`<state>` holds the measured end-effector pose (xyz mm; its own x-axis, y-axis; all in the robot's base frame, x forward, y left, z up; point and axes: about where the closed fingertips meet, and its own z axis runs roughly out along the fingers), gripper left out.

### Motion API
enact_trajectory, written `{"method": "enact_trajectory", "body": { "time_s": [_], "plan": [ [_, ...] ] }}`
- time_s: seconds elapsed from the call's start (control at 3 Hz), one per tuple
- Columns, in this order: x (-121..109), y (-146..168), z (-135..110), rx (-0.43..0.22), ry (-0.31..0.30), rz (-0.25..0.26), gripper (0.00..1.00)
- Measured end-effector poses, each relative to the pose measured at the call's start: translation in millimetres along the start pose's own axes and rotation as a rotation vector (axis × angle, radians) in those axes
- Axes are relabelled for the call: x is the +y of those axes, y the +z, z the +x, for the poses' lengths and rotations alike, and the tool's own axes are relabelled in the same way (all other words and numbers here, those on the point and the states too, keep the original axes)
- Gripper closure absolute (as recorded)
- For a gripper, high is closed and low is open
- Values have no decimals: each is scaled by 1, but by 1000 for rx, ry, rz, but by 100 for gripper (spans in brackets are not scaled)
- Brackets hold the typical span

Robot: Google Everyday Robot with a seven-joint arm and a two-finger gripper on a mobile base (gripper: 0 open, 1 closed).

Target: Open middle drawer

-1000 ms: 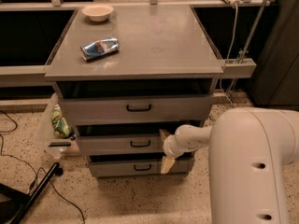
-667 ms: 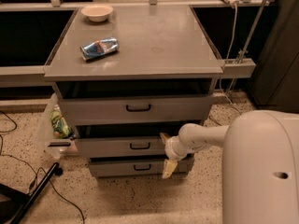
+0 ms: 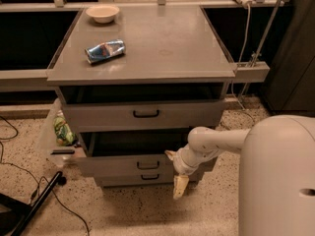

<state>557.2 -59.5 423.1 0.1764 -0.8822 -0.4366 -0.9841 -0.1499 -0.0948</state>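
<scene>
The gripper (image 3: 175, 171) hangs at the right end of the middle drawer (image 3: 123, 166), just right of its black pull handle (image 3: 147, 165). Its fingers are spread and hold nothing. The drawer stands partly out. To finish, I judge the pull should run straight and level, so it does not bind. Its dark well shows no contents I can make out. Farther back, the bench (image 3: 172, 48) carries a crushed can (image 3: 105, 50) and a seemingly empty bowl (image 3: 103, 13).

claw (image 3: 176, 171) at middle drawer (image 3: 108, 166) front | top drawer (image 3: 98, 116) just above | black pole (image 3: 38, 205) low left
</scene>
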Motion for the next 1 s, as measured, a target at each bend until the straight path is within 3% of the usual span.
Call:
{"method": "enact_trajectory", "body": {
  "time_s": [0.33,1.0],
  "plan": [
    [0,0,0,0,0,0,0],
    [9,11,-5,-19,6,-61,0]
  ]
}}
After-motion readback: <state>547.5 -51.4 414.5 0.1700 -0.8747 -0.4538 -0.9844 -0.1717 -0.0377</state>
